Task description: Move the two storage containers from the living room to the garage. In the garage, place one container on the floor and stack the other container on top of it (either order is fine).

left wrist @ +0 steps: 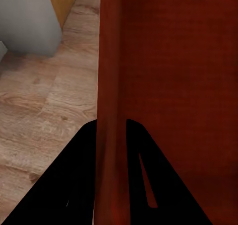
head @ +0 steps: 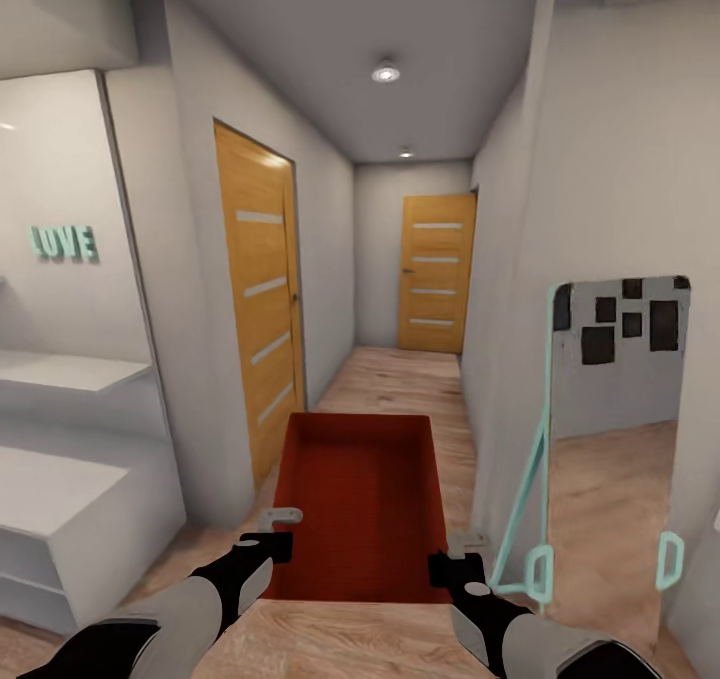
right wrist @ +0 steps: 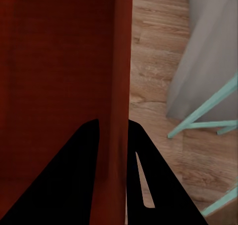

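Note:
An orange-red storage container [head: 360, 504] is carried in front of me above the wood plank floor, open side up and empty. My left gripper [head: 272, 531] is shut on its left wall near the corner closest to me. The left wrist view shows that thin wall [left wrist: 110, 111] pinched between the two black fingers [left wrist: 74, 185]. My right gripper [head: 458, 551] is shut on the right wall. In the right wrist view that wall [right wrist: 121, 86] runs between the fingers [right wrist: 148, 185].
I face a narrow hallway with a wooden door [head: 262, 309] on the left and another wooden door [head: 436, 271] at the far end. A teal-framed standing mirror [head: 610, 429] leans at the right wall. White shelving [head: 70, 459] stands at the left.

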Tool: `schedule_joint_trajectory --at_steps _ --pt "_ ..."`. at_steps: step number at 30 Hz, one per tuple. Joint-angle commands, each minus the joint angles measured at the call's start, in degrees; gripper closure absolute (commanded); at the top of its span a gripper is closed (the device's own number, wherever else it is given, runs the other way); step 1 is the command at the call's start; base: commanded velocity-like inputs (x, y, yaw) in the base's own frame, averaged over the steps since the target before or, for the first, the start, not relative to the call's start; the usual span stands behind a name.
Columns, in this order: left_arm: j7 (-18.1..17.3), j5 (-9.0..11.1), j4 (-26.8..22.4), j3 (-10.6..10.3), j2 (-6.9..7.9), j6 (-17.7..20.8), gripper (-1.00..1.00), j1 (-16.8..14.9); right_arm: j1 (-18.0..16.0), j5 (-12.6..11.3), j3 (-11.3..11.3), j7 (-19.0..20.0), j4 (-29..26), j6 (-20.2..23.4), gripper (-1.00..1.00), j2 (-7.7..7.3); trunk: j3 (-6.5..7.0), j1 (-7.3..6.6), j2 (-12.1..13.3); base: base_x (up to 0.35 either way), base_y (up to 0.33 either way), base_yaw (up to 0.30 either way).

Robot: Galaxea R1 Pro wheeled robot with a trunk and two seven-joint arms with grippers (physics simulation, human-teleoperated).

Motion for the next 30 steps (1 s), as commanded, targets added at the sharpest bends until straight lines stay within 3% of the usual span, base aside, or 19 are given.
schedule_joint_trajectory --at_steps 1,19,30 --pt "0.57 0.08 0.1 2.49 2.98 0.27 1.0 0.01 -0.04 -0.6 -0.55 -0.23 -0.01 -5.72 1.0 -0.11 -0.02 0.05 -0.03 0.322 0.169 -0.01" --pt "0.57 0.08 0.1 2.43 2.95 0.25 1.0 0.01 -0.04 -0.6 -0.55 -0.23 -0.01 -5.72 1.0 -0.1 -0.02 0.05 -0.03 0.322 0.169 -0.005" --pt "0.57 0.08 0.1 2.46 2.98 0.22 1.0 0.01 -0.04 -0.6 -0.55 -0.23 -0.01 -5.72 1.0 -0.1 -0.02 0.05 -0.03 0.322 0.169 -0.206"
